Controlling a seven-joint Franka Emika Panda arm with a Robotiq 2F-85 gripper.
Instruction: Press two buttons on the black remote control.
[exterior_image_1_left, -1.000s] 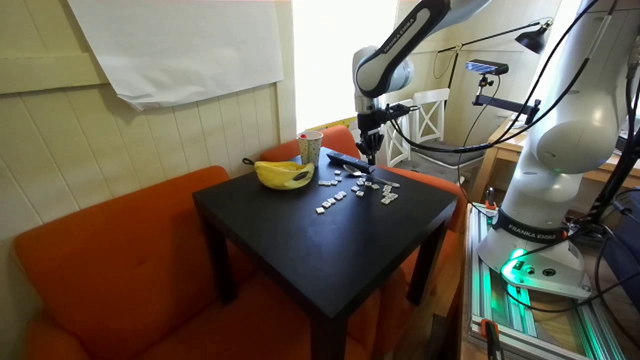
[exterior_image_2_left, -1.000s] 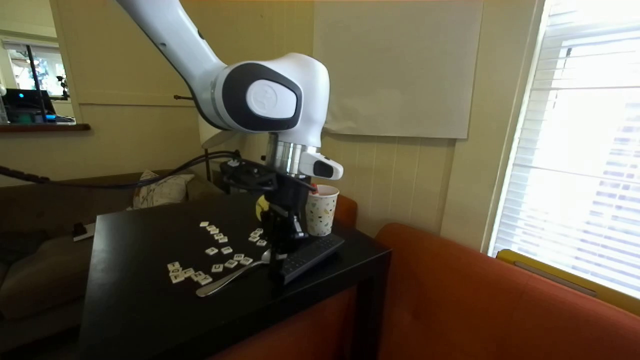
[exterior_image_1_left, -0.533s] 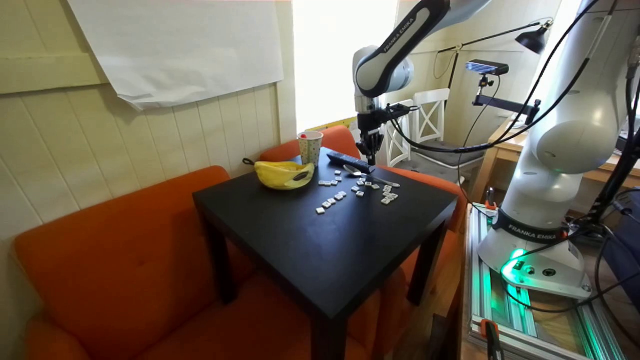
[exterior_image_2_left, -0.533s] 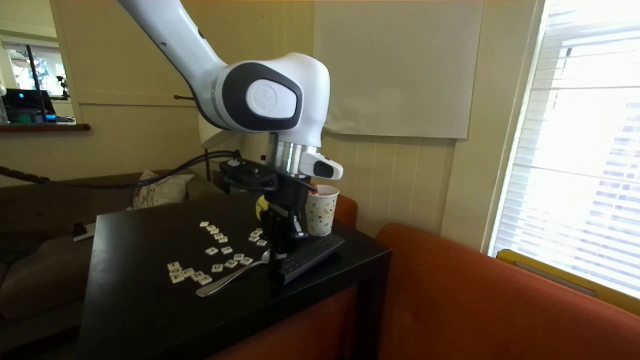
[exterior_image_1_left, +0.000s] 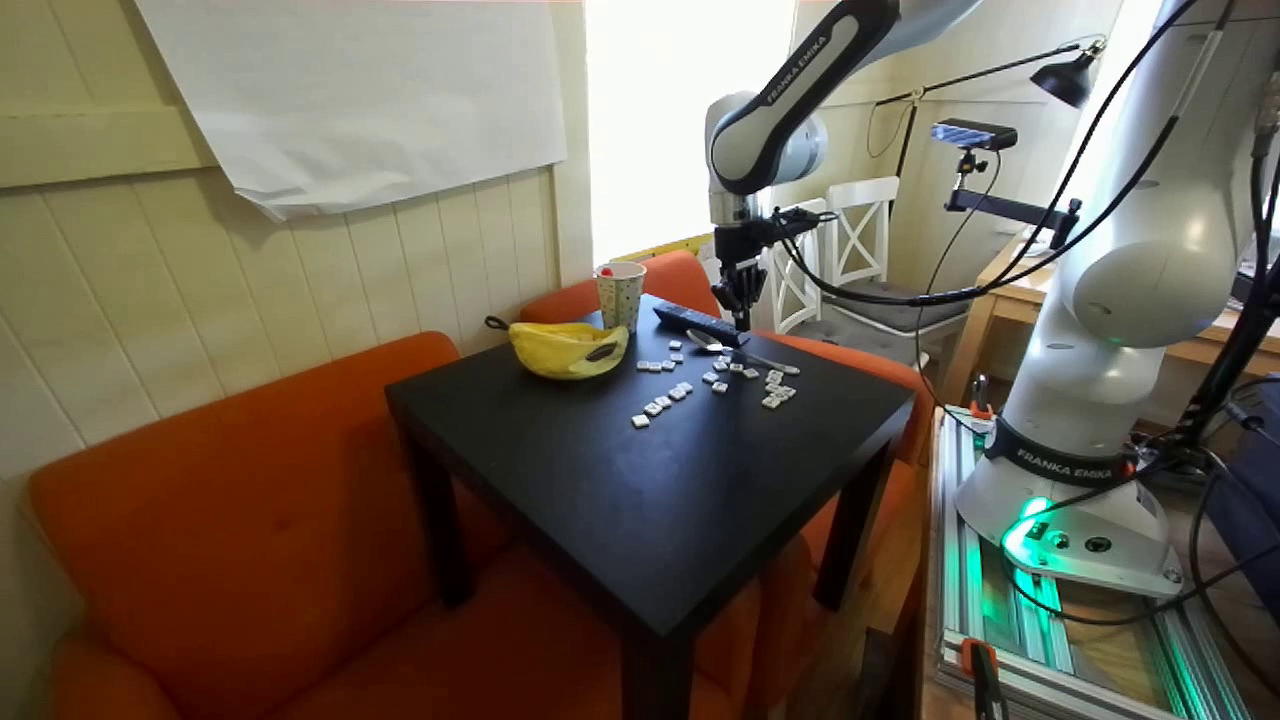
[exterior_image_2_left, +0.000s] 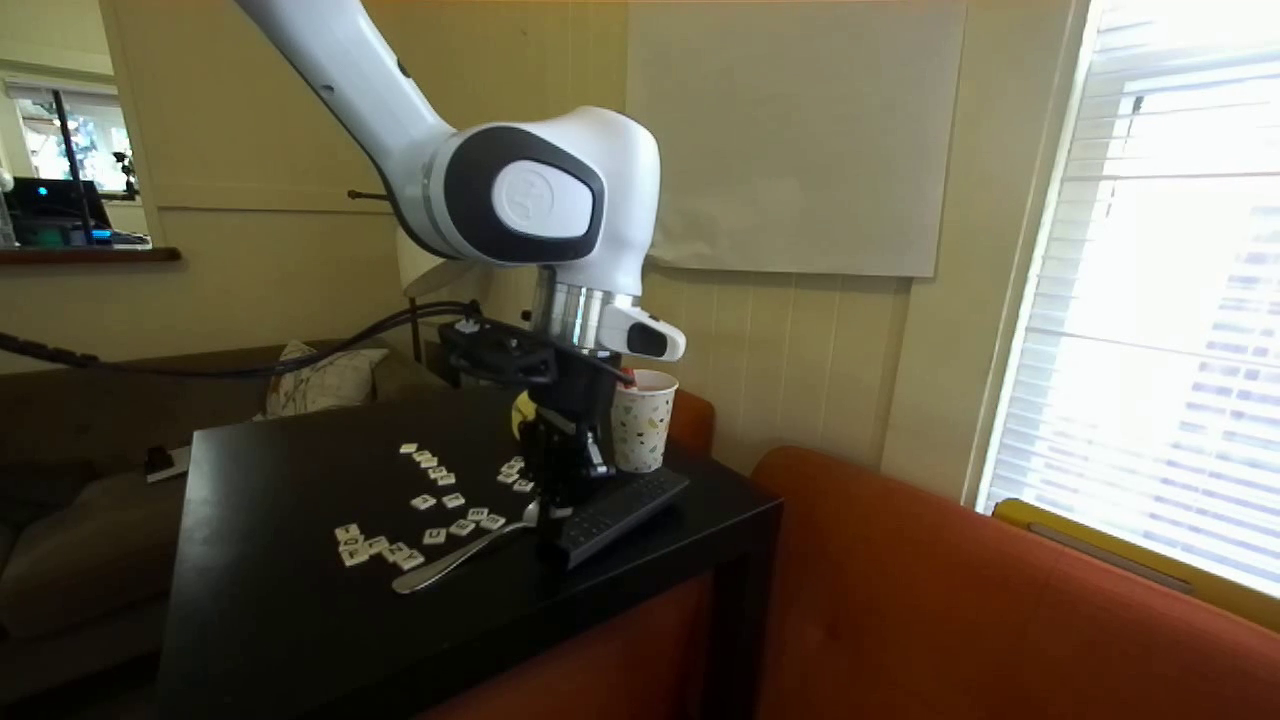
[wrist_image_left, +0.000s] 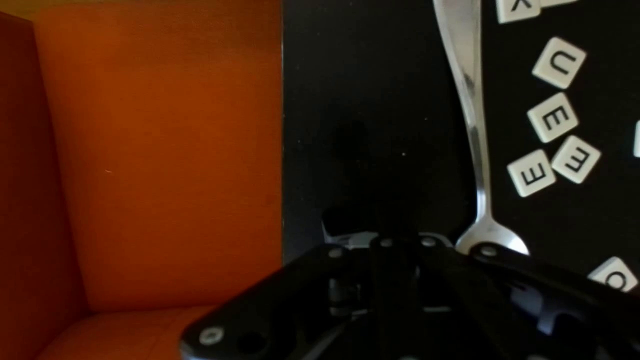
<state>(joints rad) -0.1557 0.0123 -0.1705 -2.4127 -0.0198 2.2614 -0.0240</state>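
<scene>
The black remote control (exterior_image_1_left: 700, 324) lies near the table's edge in both exterior views (exterior_image_2_left: 632, 508). Its near end sits close to a spoon's bowl. My gripper (exterior_image_1_left: 743, 322) points straight down over that near end. In an exterior view the fingertips (exterior_image_2_left: 556, 530) overlap the remote's near end, and I cannot tell whether they touch it. In the wrist view the dark fingers (wrist_image_left: 397, 225) come together, shut, with nothing seen between them. There the remote is mostly hidden under the gripper and its buttons do not show.
A metal spoon (wrist_image_left: 475, 125) lies beside the remote. Several white letter tiles (wrist_image_left: 552, 117) are scattered past it. A patterned paper cup (exterior_image_2_left: 642, 420) stands by the remote's far end. A yellow banana-shaped holder (exterior_image_1_left: 568, 350) sits on the black table (exterior_image_1_left: 640, 500). Orange seats surround the table.
</scene>
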